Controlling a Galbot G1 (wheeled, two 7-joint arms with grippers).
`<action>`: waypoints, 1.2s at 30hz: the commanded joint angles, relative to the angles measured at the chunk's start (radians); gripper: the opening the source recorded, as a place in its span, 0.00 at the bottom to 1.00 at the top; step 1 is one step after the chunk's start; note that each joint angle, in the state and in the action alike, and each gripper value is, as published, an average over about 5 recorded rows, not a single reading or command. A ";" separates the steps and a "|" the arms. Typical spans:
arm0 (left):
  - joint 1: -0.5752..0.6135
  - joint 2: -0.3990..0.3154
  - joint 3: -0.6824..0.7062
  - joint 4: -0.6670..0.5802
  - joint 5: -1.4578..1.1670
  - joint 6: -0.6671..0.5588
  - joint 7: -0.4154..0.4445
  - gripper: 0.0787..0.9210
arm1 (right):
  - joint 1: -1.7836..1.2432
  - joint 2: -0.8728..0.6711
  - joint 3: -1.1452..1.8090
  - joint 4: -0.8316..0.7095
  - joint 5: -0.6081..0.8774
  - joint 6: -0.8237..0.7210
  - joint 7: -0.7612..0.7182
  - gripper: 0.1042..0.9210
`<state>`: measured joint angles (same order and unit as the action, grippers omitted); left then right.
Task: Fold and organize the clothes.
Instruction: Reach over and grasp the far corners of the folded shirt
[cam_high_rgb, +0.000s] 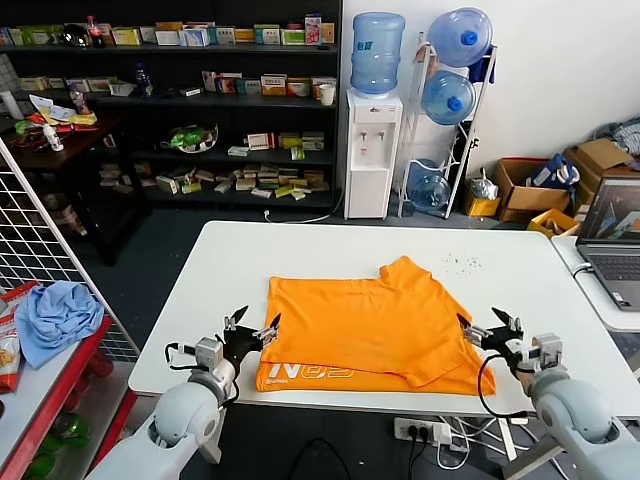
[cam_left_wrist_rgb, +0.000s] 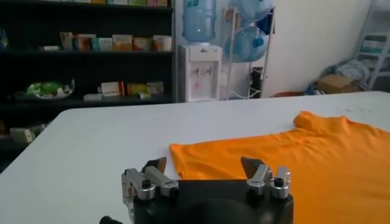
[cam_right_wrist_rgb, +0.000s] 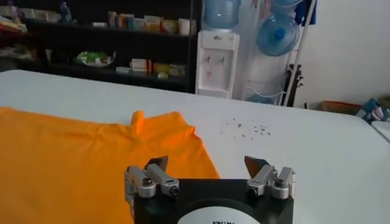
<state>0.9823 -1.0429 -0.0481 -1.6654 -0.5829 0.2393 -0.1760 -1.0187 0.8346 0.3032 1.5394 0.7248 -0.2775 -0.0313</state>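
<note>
Orange T-shirt (cam_high_rgb: 372, 325) lay flat on the white table (cam_high_rgb: 300, 250), partly folded, white lettering showing along the near hem, one sleeve poking out toward the far side. Left gripper (cam_high_rgb: 251, 329) sat low at the shirt's left edge, fingers spread wide, nothing between them, tips just beside the cloth. Right gripper (cam_high_rgb: 489, 331) mirrored it at the right edge, also spread wide and empty, just beside the middle of that edge. Confirmed from the left wrist camera: left gripper (cam_left_wrist_rgb: 204, 167) gaping, orange fabric (cam_left_wrist_rgb: 292, 164) just ahead of it. Same from the right wrist camera: right gripper (cam_right_wrist_rgb: 207, 165) gaping, shirt (cam_right_wrist_rgb: 91, 158) off to one side of its fingers.

Looked like the move between folds, both arms lined up for a grasp on opposite edges. Next move would likely call for dropping the tips to the table, pinching each edge cleanly, then lifting together so the cloth carries over evenly. Blue cloth (cam_high_rgb: 58, 315) at far left, well apart, not involved.
</note>
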 joint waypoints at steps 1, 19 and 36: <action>-0.415 -0.143 0.135 0.451 -0.078 0.043 0.008 0.88 | 0.467 0.105 -0.219 -0.359 0.034 -0.081 -0.125 0.88; -0.512 -0.268 0.121 0.675 -0.009 0.121 0.037 0.88 | 0.599 0.290 -0.176 -0.751 -0.125 -0.118 -0.225 0.88; -0.472 -0.252 0.103 0.665 -0.004 0.151 0.052 0.83 | 0.622 0.356 -0.169 -0.840 -0.212 -0.117 -0.281 0.63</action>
<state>0.5160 -1.2970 0.0581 -1.0204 -0.5852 0.3764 -0.1316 -0.4249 1.1539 0.1378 0.7712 0.5521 -0.3945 -0.2842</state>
